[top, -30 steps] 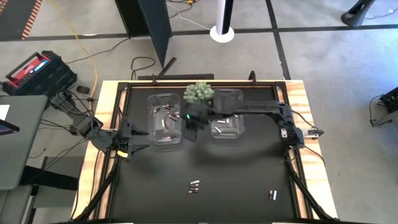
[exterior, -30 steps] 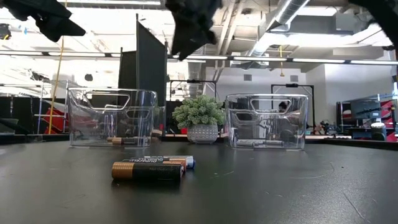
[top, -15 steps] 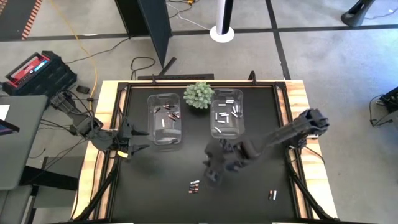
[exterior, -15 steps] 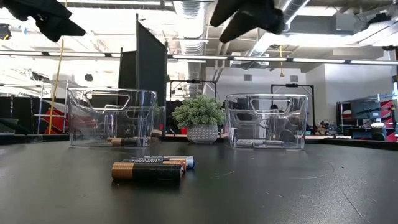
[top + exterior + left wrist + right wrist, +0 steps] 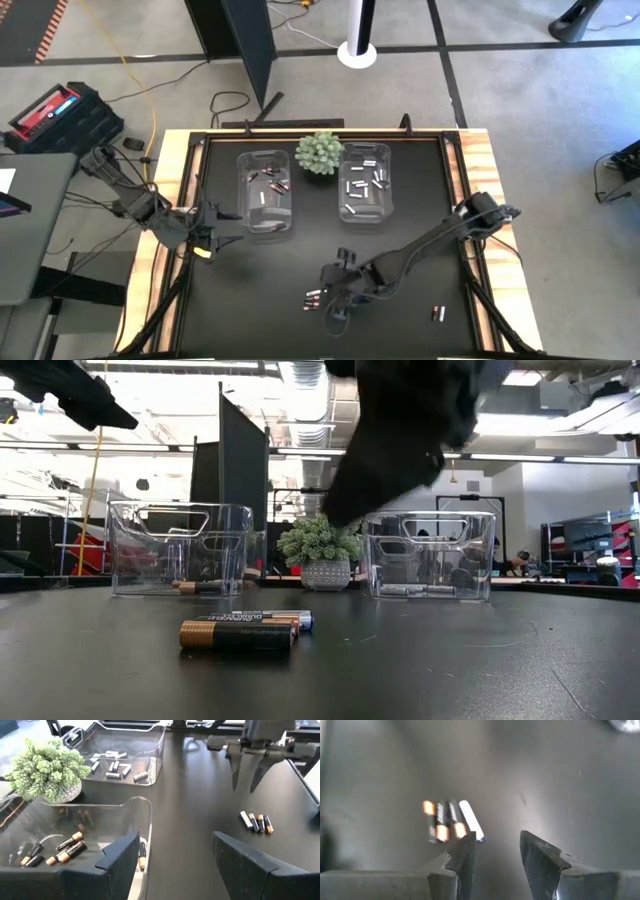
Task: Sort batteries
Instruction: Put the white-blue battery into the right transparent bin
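Several loose batteries point(image 5: 313, 298) lie side by side on the black table near its front edge: dark copper-ended ones and one pale one point(image 5: 245, 819). My right gripper point(image 5: 335, 306) hangs open just above the table beside them, on their right, fingers slanting down, nothing between them point(image 5: 495, 851). Two more batteries point(image 5: 437, 313) lie at the front right. My left gripper point(image 5: 212, 238) waits open in the air at the table's left, beside the left clear bin point(image 5: 266, 192), which holds dark batteries. The right bin point(image 5: 365, 182) holds pale ones.
A small green plant point(image 5: 320, 152) in a pot stands between the two bins at the far edge. A raised black frame point(image 5: 470, 270) runs round the table. Bare black tabletop point(image 5: 260, 270) stretches between the bins and the loose batteries.
My right gripper has swung from above the bins at the far side toward the table's near edge and down, ending low beside the loose batteries. Its fingers have stayed apart. The batteries have not moved.
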